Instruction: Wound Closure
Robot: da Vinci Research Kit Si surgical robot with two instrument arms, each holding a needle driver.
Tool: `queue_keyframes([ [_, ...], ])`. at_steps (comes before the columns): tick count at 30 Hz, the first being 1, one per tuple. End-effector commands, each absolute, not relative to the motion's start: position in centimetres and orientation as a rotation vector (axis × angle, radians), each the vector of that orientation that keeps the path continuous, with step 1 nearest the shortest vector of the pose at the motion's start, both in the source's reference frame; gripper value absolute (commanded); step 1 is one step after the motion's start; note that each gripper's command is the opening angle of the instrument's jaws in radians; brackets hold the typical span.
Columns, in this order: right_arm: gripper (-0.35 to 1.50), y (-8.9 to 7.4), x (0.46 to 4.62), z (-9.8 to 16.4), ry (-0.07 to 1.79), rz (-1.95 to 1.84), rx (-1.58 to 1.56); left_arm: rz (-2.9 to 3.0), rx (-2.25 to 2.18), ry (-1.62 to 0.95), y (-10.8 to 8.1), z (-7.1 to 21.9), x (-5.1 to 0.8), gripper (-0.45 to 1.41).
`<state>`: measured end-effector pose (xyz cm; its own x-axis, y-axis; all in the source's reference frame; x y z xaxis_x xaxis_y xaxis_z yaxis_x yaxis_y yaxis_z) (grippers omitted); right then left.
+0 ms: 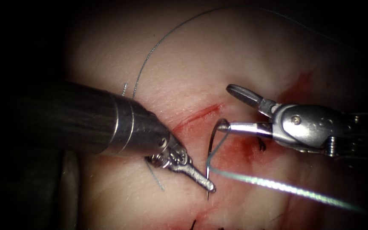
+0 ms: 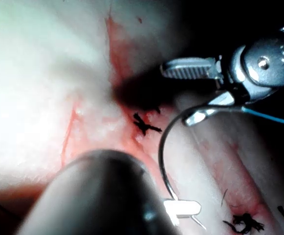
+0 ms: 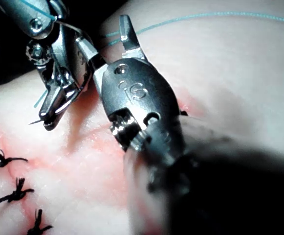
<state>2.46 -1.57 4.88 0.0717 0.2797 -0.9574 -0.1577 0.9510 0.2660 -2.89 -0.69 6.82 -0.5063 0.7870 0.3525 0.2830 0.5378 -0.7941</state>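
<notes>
Left tool (image 1: 201, 181) enters from the left of the endoscope frame, jaws closed on the needle (image 1: 211, 149) near its pointed end, low centre of frame. The left wrist view shows the same grip: bright jaw tips (image 2: 183, 209) clamped on the needle (image 2: 163, 147).

Right tool (image 1: 235, 108) comes in from the right, jaws wide open, holding nothing. Upper jaw points up-left; lower jaw lies against the top of the needle's arc, at its thread end. The left wrist view confirms this tool (image 2: 190, 93) is spread, lower jaw touching the needle's end.

The needle stands upright over the cut (image 1: 201, 114) in the tissue (image 1: 243, 55); whether its tip is in the tissue cannot be told.

Thread (image 1: 277, 185) runs from the needle toward the lower right of the endoscope frame; another strand arcs across the upper part. Red fluid (image 1: 235, 149) lies around the cut. Dark knotted stitches (image 3: 12, 193) sit on the tissue in the right wrist view.
</notes>
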Motion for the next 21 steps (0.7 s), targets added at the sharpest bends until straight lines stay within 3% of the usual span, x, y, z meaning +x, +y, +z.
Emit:
queue_keyframes([
  [1,0.44,-1.58,2.57,4.88,1.466,0.328,0.102,0.879,-0.864,-2.046,-0.69,6.88,-2.93,-0.45],
  [13,0.29,-1.61,2.61,4.83,1.468,0.326,0.105,0.867,-0.868,-2.04,-0.69,6.9,-2.94,-0.45],
  [16,0.09,-1.61,2.62,4.84,1.467,0.327,0.104,0.867,-0.867,-2.041,-0.69,6.9,-2.94,-0.45],
  [18,-0.35,-1.62,2.64,4.83,1.466,0.329,0.102,0.868,-0.867,-2.041,-0.69,6.89,-2.94,-0.45],
  [21,-0.35,-1.62,2.65,4.81,1.464,0.324,0.099,0.868,-0.865,-2.043,-0.69,6.89,-2.94,-0.45],
])
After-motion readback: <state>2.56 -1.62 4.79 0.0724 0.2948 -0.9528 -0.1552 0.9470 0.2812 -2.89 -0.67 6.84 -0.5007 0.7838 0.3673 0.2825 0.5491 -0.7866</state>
